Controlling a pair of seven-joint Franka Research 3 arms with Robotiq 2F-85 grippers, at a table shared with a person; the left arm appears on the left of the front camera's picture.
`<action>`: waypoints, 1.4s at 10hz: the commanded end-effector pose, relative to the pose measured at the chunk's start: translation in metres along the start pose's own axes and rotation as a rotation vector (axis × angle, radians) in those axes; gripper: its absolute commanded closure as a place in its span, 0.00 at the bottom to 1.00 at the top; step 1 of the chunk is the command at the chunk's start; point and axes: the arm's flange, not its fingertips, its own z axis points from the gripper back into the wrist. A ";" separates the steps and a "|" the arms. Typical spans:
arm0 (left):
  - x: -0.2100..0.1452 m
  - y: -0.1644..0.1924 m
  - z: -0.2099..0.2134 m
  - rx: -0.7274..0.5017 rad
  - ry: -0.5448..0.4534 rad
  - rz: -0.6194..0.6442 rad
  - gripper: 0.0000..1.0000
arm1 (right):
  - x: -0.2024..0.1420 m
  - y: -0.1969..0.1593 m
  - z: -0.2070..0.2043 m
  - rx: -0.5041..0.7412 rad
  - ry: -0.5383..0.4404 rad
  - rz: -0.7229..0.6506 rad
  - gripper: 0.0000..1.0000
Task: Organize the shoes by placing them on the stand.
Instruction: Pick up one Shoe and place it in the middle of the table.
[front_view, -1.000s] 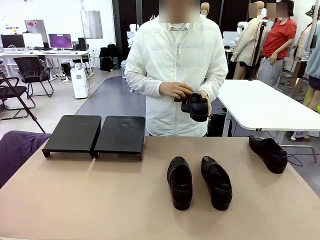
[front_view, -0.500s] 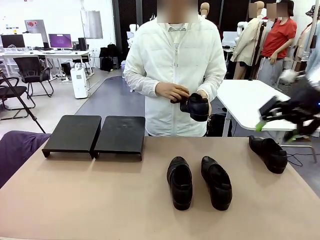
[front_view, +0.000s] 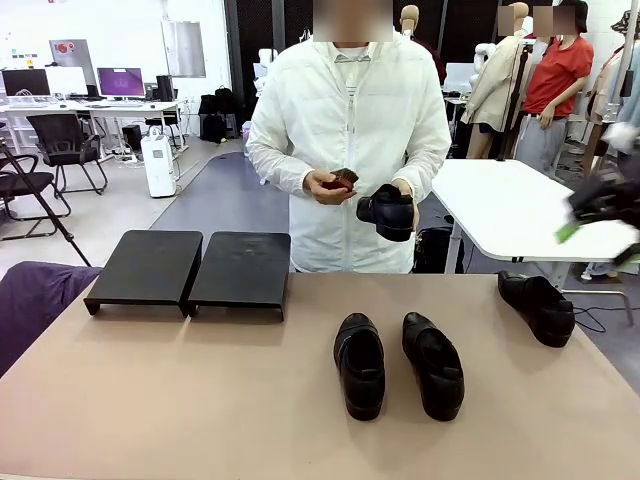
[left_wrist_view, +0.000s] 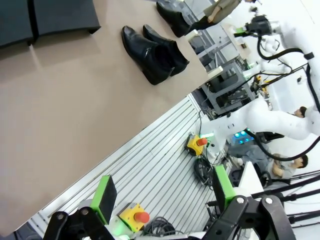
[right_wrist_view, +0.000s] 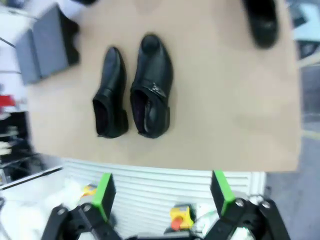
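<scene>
Two black shoes (front_view: 360, 365) (front_view: 433, 364) lie side by side on the tan table, toes away from me. A third shoe (front_view: 537, 306) lies near the far right edge. The person holds a fourth shoe (front_view: 390, 212) at chest height and a small brown item (front_view: 342, 180) in the other hand. The two black stands sit bare at the far left. My right gripper (front_view: 600, 222), blurred, hangs high at the right edge; in its own view it (right_wrist_view: 162, 192) is open, high above the pair (right_wrist_view: 152, 92). My left gripper (left_wrist_view: 164, 192) is open over the table's near edge.
The person stands at the far side, behind the table's middle. A purple cloth (front_view: 35, 300) lies beyond the left edge. In the left wrist view, emergency-stop boxes (left_wrist_view: 196, 144) sit on the slatted frame (left_wrist_view: 150, 165) below the table's near edge.
My right arm came into the front view at the right and has since shifted farther right. The person's hand drew a brown item away from the held shoe.
</scene>
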 end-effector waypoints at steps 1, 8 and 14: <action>0.001 -0.001 0.001 -0.016 -0.007 -0.019 0.00 | -0.026 -0.060 0.062 0.103 -0.050 -0.060 0.00; 0.001 -0.001 0.001 -0.016 -0.007 -0.019 0.00 | -0.016 -0.011 0.005 0.039 -0.051 0.019 0.00; 0.001 -0.001 0.001 -0.016 -0.007 -0.019 0.00 | -0.042 -0.105 0.211 0.082 -0.112 -0.134 0.00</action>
